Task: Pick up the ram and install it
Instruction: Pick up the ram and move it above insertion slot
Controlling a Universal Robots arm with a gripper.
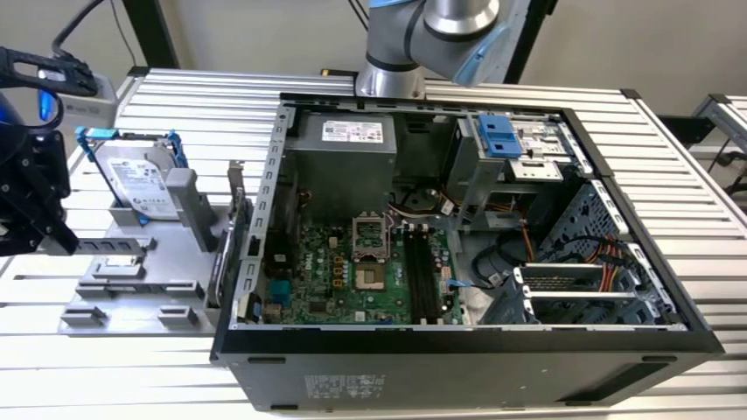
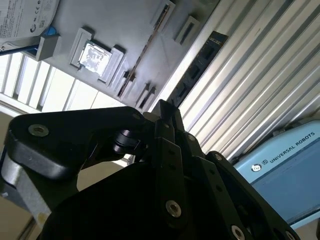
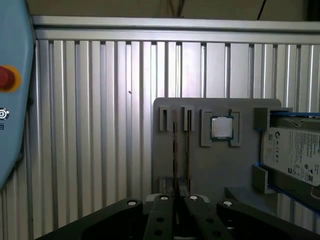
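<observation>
1 light, stiff, brittle board is how I judge the ram. It has little weight and no give, and its chips are best not squeezed. I'd take it by its 2 flat faces near the middle of the upper edge, square on, because so thin a stick could twist or slip.

In the exterior view the gripper (image 1: 35, 219) hangs at the far left of the frame over the gray fixture (image 1: 129, 293). The fixture sits on the ribbed tabletop (image 1: 175, 96), to the left of the open computer case (image 1: 467, 367). The hard drive (image 1: 140, 179) stands in the fixture at upper left.

In the first wrist view I look straight down on the fixture (image 3: 220, 170). The ram (image 3: 175, 150) is held on edge in the jaws, so it reads as a thin dark line with a brownish rim. A 2nd such line runs just beside it, between it and the processor chip (image 3: 221, 127). The hard drive (image 3: 295, 155) lies beyond the chip. The jaws of the gripper (image 3: 178, 192) look pressed together, pinching the ram. They hover over the near ends of the slots, holding the ram by one end.

In the second wrist view the fingertips (image 2: 161, 117) meet in 1 narrow point. Past them the ram (image 2: 141, 55) shows as a dark strip with chips on it.
</observation>
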